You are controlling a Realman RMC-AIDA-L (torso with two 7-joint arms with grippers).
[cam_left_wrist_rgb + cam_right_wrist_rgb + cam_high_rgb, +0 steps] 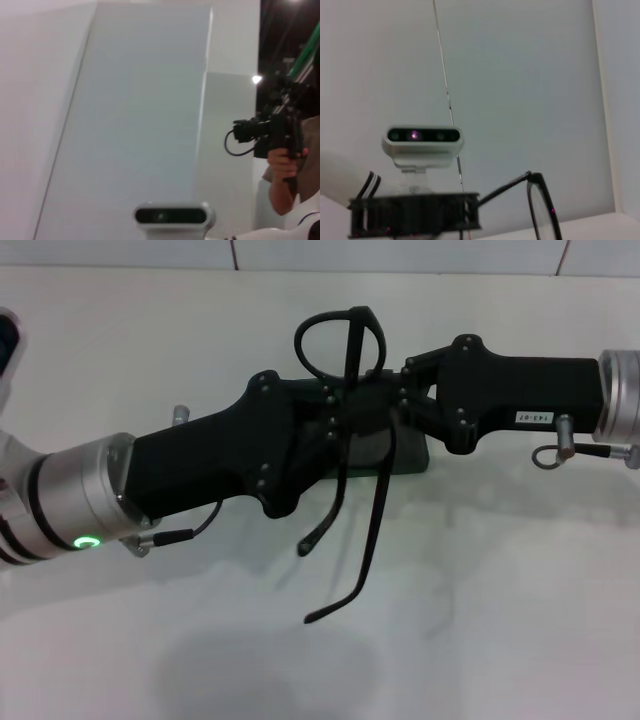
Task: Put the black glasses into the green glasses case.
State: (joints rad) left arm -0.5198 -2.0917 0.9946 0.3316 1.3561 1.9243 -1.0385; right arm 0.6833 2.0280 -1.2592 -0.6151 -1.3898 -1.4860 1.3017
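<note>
While both claws meet above case (412,458), mid-transfer of glasses (345,350). Left claw (345,415): grip state unreadable; right claw (400,400): closed, holding glasses. Next: fold temples, lower into case.

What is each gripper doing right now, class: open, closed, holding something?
Left gripper: at the black glasses, above the green glasses case; grip cannot be told.
Right gripper: also at the glasses; closed, holding them.

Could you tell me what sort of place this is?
Probably a lab or demo room being filmed: a white tabletop, plain pale wall panels, and a person holding a video camera.
</note>
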